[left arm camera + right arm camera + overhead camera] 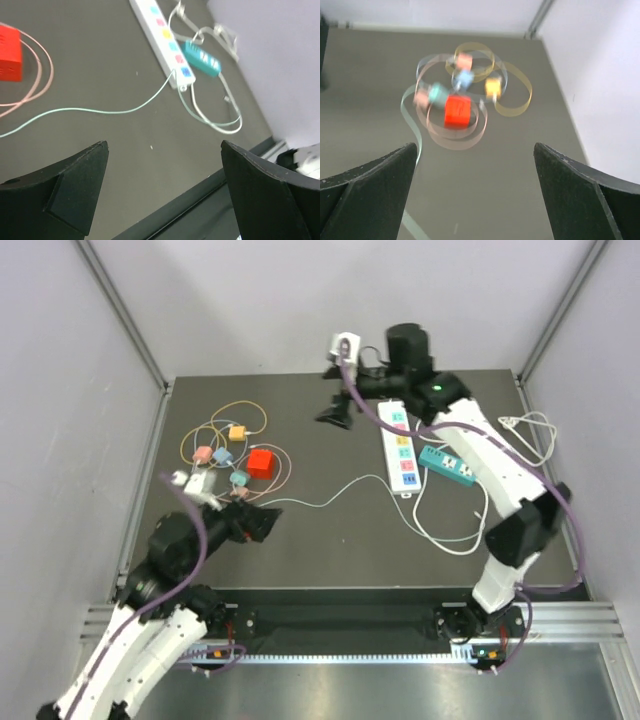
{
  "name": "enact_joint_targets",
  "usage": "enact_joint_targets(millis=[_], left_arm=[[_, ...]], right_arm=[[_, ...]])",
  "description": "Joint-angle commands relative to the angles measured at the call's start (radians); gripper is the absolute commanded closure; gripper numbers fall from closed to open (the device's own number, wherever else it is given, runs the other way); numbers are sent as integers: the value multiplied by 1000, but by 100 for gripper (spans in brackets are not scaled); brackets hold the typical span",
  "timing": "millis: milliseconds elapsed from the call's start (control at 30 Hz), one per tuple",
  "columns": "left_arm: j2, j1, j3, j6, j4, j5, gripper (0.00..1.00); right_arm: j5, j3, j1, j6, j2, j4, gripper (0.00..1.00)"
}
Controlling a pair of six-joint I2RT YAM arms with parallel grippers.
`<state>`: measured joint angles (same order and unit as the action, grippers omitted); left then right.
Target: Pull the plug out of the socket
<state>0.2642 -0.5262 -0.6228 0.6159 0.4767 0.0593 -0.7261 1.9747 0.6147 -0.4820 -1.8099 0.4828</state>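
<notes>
Right hand (336, 416): raised beside the far end of the strip (401, 447), on its left; fingers spread wide, nothing between them. Left hand (165, 146): well to the near left of the strip, raised well above the tabletop (330, 550), equally wide and empty. Strip: white, long, six coloured sockets in a row. From above no plug shows seated in any of them, so the task reads as done or close to it. Teal strip (446, 465): shorter, lying just right of the strip, its white lead looping away to the right. Plugs (225, 455): the task's kind of thing, a loose cluster of small coloured ones with coiled leads, well left of the strip and joined to none of its sockets; which one the task means cannot be told. Red block (262, 463): at the side of that cluster nearest the strip. Thin cable (340, 490): runs from the strip's near end leftward toward the cluster; whether it ends in a socket cannot be told. Handling note: if a plug remains, pinch its body, not its lead, and draw straight up off the strip while the free hand pins the strip down. Otherwise, withdraw the right hand clear of the leads. Tabletop: dark, matt, flat. Walls (260, 300): plain pale panels, metal posts at the corners.
</notes>
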Motion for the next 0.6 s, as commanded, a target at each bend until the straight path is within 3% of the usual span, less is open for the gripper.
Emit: enact_joint_targets(millis=[0, 267, 400, 567], left_arm=[[222, 0, -20, -71, -191, 151, 1], [844, -73, -253, -364, -240, 249, 2], [1039, -138, -415, -549, -237, 241, 1], [1277, -169, -590, -663, -189, 160, 2]], right_arm=[[-124, -189, -73, -188, 128, 207, 0], [-165, -623, -317, -136, 472, 179, 0], [-310, -845, -530, 8, 641, -2, 0], [-419, -956, -749, 5, 724, 45, 0]])
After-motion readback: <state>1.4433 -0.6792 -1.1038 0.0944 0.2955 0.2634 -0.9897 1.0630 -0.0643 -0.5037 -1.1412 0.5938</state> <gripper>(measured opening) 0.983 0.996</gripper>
